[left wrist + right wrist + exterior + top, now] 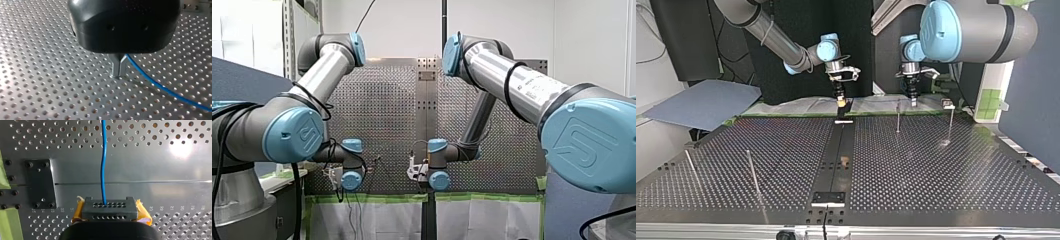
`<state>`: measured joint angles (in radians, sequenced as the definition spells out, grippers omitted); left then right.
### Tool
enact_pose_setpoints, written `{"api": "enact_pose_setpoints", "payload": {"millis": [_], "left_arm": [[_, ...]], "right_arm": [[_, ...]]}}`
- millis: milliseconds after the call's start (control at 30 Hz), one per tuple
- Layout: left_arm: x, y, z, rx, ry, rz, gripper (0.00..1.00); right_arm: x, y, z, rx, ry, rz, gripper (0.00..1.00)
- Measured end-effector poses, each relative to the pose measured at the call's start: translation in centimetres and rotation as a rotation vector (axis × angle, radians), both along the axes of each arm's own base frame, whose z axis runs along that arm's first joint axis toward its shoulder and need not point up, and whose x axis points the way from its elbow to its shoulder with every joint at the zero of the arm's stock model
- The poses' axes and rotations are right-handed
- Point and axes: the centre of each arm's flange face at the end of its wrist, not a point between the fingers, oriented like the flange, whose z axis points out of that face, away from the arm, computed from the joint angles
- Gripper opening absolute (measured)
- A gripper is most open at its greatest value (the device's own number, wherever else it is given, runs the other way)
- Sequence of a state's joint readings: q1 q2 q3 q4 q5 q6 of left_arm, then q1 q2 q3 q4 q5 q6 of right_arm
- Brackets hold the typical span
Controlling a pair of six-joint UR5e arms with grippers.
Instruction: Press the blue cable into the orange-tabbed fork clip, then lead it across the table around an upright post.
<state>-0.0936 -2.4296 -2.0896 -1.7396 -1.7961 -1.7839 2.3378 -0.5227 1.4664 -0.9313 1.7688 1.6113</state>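
In the left wrist view my left gripper (118, 73) has its metal fingers shut just above the perforated table, and the blue cable (160, 86) runs out from them across the plate. My right gripper (110, 206) is shut on the same blue cable (103, 165), which leads straight ahead from between its yellow-padded fingers. Across the table, my right gripper (841, 102) hangs over the far end of the dark centre strip, with my left gripper (913, 101) beside it at the right. A small orange-brown reflection shows mid-strip. The cable does not show there.
Thin upright posts stand at the top view's far right (898, 117) (951, 125) and near left (752, 170). A black bolted plate (41, 183) lies beside my right gripper. Green tape (7, 225) edges the table. A blue-grey sheet (706, 102) lies off the far left corner.
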Motion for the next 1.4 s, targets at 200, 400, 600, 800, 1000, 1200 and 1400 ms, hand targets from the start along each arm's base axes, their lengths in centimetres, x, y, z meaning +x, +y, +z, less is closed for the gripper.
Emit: {"api": "enact_pose_setpoints", "payload": {"millis": [200, 400, 600, 800, 1000, 1200, 1400], "left_arm": [[1.0, 0.0, -1.9, -0.002, 0.045, -0.008, 0.00], [1.7, 0.4, -3.2, -0.031, 0.076, -0.002, 0.00], [2.2, 0.6, -3.4, -0.020, 0.113, -0.005, 0.00], [2.3, 0.7, -3.0, -0.014, 0.130, -0.005, 0.00], [3.3, 0.7, -0.6, -0.020, 0.089, -0.003, 0.00], [4.7, 0.8, 2.3, -0.065, 0.036, -0.006, 0.00], [5.9, 1.3, 3.9, -0.083, 0.004, -0.009, 0.00]], "right_arm": [[0.0, -0.2, 0.1, -0.002, -0.001, -0.002, 0.00], [0.1, -0.4, 0.3, -0.006, -0.003, -0.003, 0.00], [0.4, -0.6, 0.6, -0.012, -0.007, -0.002, 0.00], [0.7, -1.1, 1.0, -0.020, -0.013, -0.003, 0.00], [0.7, -1.6, 1.3, -0.025, -0.019, -0.011, 0.00], [0.1, -2.4, 1.3, -0.023, -0.021, -0.032, 0.00], [-1.2, -3.8, 1.3, -0.019, -0.018, -0.074, 0.00]]}}
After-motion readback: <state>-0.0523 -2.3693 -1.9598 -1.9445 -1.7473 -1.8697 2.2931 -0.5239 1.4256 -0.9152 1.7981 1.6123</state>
